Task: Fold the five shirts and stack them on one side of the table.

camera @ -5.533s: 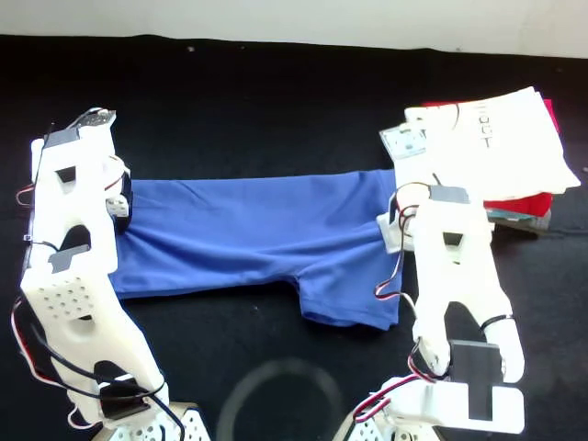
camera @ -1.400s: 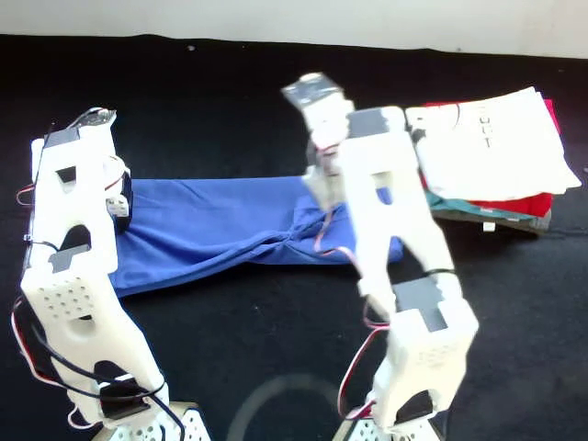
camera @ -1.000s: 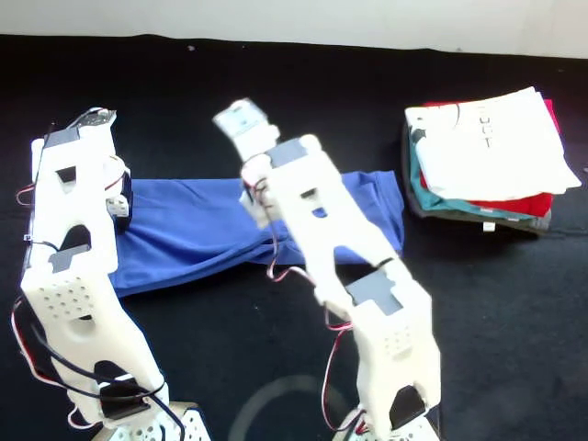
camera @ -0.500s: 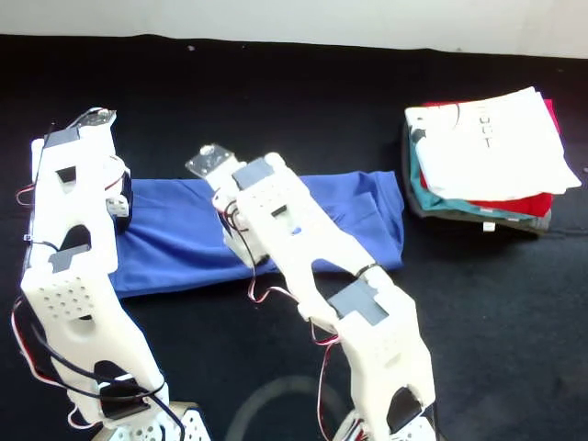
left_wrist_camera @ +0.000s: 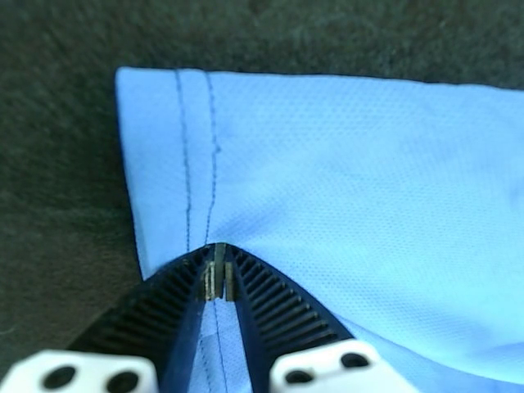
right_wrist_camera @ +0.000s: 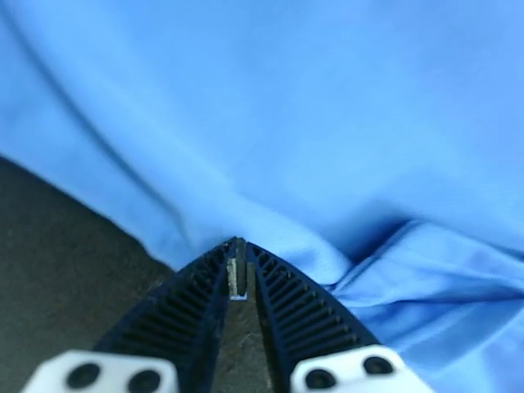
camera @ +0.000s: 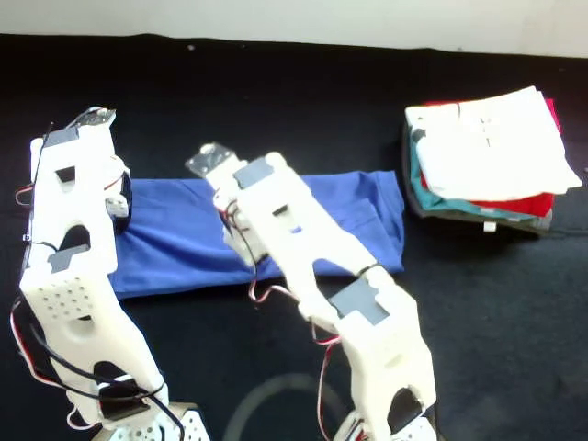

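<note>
A black cloth-covered table [camera: 276,92] runs up to a pale wall [camera: 294,14] at 12 o'clock. Across the table's centre lies a blue knit shirt [camera: 175,239], already narrowed into a long band running from 9 o'clock towards 3. At 2 o'clock sits a stack of folded shirts [camera: 487,156]: white on top, red and teal beneath.

The left gripper [left_wrist_camera: 219,282] is pressed together on the stitched hem at the band's 9 o'clock end. The right gripper [right_wrist_camera: 238,278] pinches a ridge of cloth on the band's 6 o'clock edge, near its middle, where the fabric bunches into soft creases.

We judge the shirt light, limp and a little stretchy. It will sag and drag on the dark cloth rather than hold a shape, and a single layer may slip from a shallow pinch. We would take hold at hems and seams, where the layers are doubled and firmer, and carry the fold low with both ends supported so the band does not twist.
</note>
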